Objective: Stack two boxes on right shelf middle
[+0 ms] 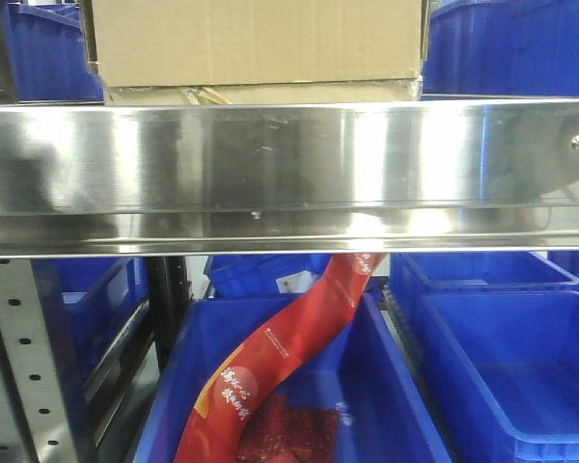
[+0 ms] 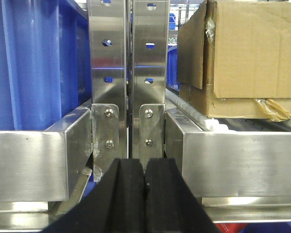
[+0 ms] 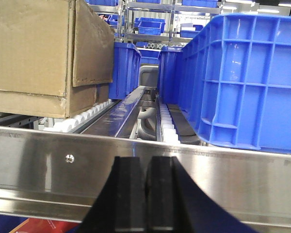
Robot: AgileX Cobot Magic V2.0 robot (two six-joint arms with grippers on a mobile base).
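1. Writing first: the only print I can spot is on a red packet with yellowish Chinese characters near its lower end, too small to read. It curves down from under the shelf lip into a blue bin in the front view, and there's some red stuff under it in the same bin.
2. Left side of the front view has a perforated upright; further right sits another blue bin, and I can't see anything in the part of it that shows.
3. One box is already up on the shelf, open: its flaps hang down over its sides, plain brown, no label. The left wrist view shows the yellowish tape scrap below its front flap.
4. The box rests on white rollers just behind the shiny front lip.
5. Left gripper: black pads pressed together, nothing between them, parked in front of the twin uprights.
6. Right gripper: same deal, pads closed tight and empty, just in front of the lip, with a big blue crate up on the shelf to the right.
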